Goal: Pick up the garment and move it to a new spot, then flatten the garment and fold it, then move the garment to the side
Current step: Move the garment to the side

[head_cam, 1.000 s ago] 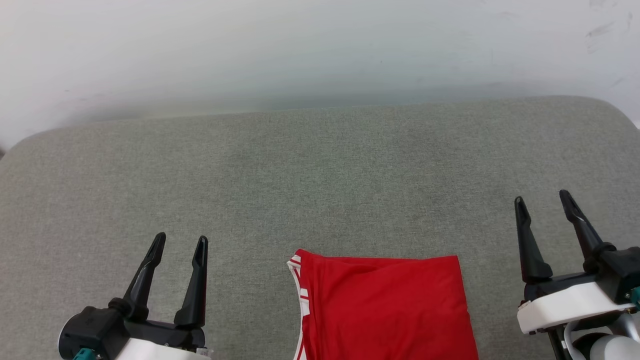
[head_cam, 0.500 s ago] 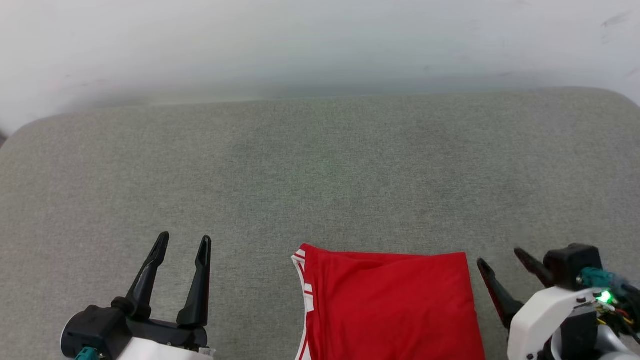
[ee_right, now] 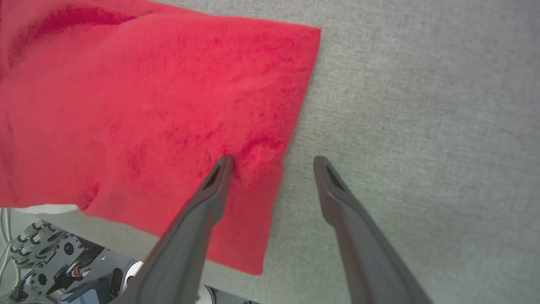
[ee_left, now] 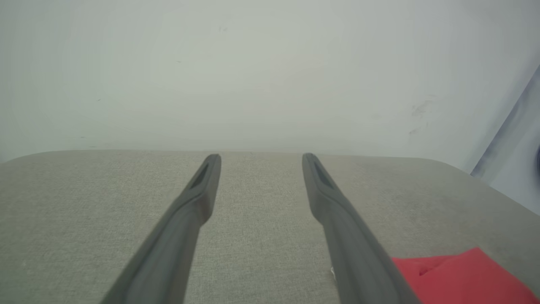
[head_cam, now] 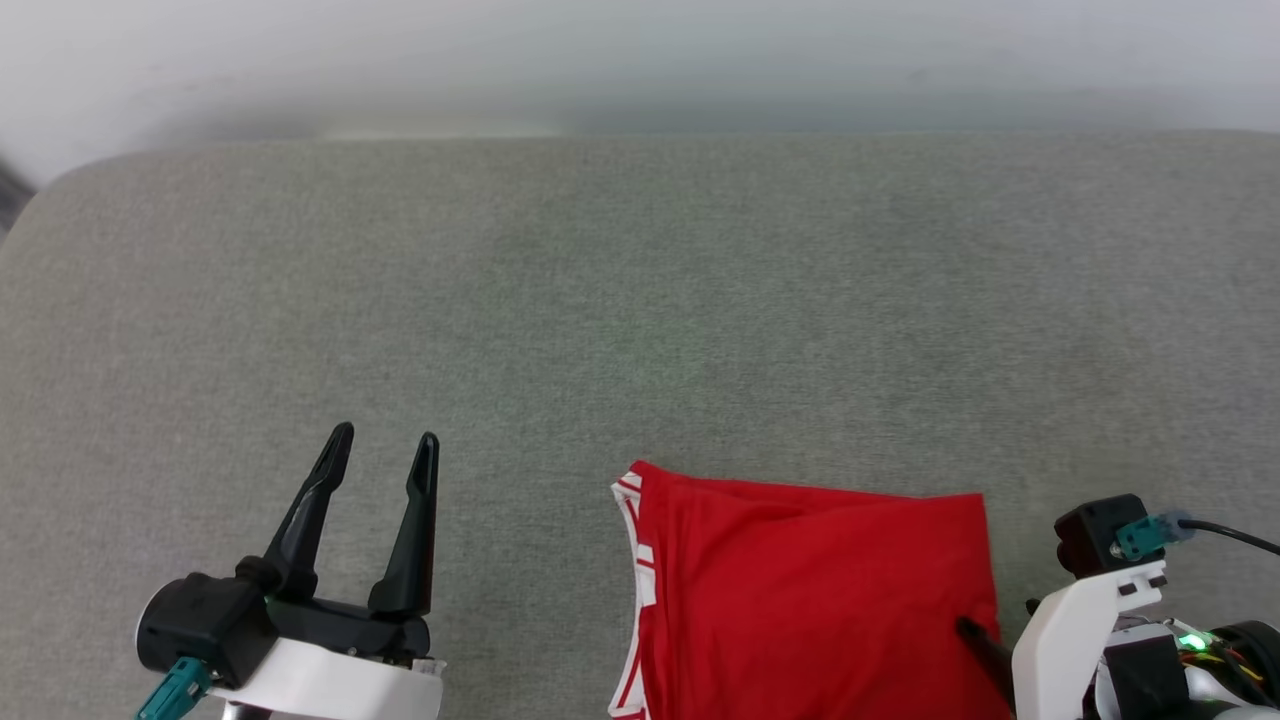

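The garment lies folded into a red rectangle near the front of the grey cushion, with red-and-white stripe trim along its left edge. Its letters and number are hidden. My right gripper is open and points down at the garment's right edge. In the right wrist view the right gripper straddles that edge of the garment: one fingertip presses into the red cloth, the other rests over bare cushion. My left gripper is open and holds nothing, well left of the garment. In the left wrist view, the left gripper has a garment corner at its lower right.
A white wall rises behind the cushion's far edge. The cushion's rounded back-left corner is in view. Parts of my own base show below the cushion's front edge in the right wrist view.
The head camera has tilted, so the whole picture shifted. My right gripper has swung from upright beside the garment down onto its right edge. The left gripper has held its pose.
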### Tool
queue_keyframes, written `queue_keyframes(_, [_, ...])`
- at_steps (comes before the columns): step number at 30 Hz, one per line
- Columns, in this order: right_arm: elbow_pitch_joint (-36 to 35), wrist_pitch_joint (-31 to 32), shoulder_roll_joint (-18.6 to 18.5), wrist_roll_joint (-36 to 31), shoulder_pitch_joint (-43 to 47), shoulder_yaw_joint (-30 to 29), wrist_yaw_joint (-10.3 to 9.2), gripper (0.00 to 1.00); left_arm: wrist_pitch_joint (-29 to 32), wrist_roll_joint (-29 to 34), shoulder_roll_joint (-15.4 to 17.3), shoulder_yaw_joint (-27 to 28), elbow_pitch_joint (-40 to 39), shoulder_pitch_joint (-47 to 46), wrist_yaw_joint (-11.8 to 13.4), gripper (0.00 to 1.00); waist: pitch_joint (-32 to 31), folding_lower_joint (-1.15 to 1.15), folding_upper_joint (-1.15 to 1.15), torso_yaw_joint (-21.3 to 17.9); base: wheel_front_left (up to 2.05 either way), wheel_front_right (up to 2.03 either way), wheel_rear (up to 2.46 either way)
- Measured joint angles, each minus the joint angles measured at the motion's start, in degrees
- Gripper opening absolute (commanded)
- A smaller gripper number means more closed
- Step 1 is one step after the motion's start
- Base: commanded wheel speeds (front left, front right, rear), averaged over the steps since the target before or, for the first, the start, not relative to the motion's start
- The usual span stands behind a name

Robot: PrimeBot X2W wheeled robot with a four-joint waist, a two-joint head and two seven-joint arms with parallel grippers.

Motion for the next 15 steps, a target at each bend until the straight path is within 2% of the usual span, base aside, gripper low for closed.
queue_keyframes(8, [6.6,-1.2,2.4,-0.7,-2.2,0.8,-0.01,1.0,0.0,-0.1,0.0,-0.7,0.5,-1.6,0.0,1.0,2.7,0.0,0.0,2.6,0.0,0.0,0.0])
queue_keyframes(15, [13.4,-3.6,2.9,-2.5,-5.0,4.9,-0.22,1.0,0.0,-0.2,0.0,-1.5,1.4,-2.2,0.0,1.0,3.6,0.0,0.0,3.6,0.0,0.0,0.0])
